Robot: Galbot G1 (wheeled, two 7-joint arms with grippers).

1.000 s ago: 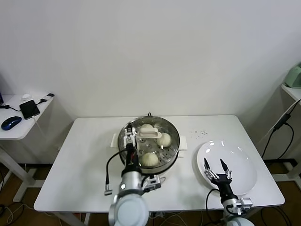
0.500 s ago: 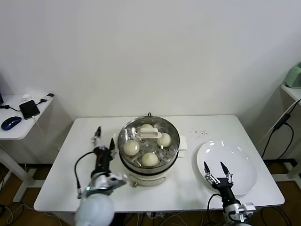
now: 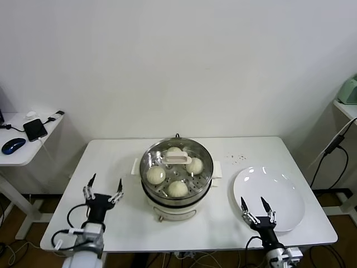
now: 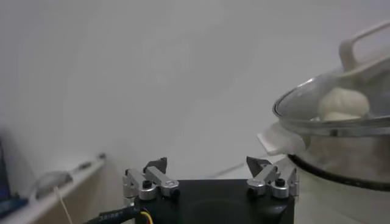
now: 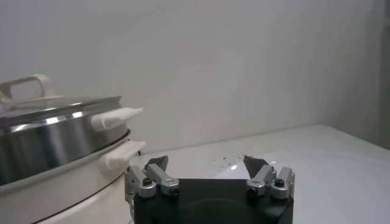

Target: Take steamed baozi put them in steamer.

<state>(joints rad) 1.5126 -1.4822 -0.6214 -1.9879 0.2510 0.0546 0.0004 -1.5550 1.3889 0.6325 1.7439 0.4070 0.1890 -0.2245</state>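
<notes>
Lid (image 3: 176, 158) covers steamer (image 3: 195, 192) holding 4 baozi (image 3: 155, 175); plate (image 3: 290, 215) beside.

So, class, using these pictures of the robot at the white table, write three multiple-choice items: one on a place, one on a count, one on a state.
1. Where does the large white round plate sit?
A. On the robot's right of the round shiny stainless-steel steamer
B. On the steamer's left
C. On top of the steamer

2. How many cream-white round baozi show through the flat glass lid with the cream handle?
A. Two
B. Four
C. Six

3. How is the left gripper?
A. Shut on a baozi
B. Fingers open, holding nothing
C. Gripping the lid handle

Answers:
1 A, since the head view shows the plate past the steamer's right handle, by the right gripper.
2 B, since four buns lie under the lid.
3 B, since its fingers stand spread over bare table, apart from the steamer.
</notes>
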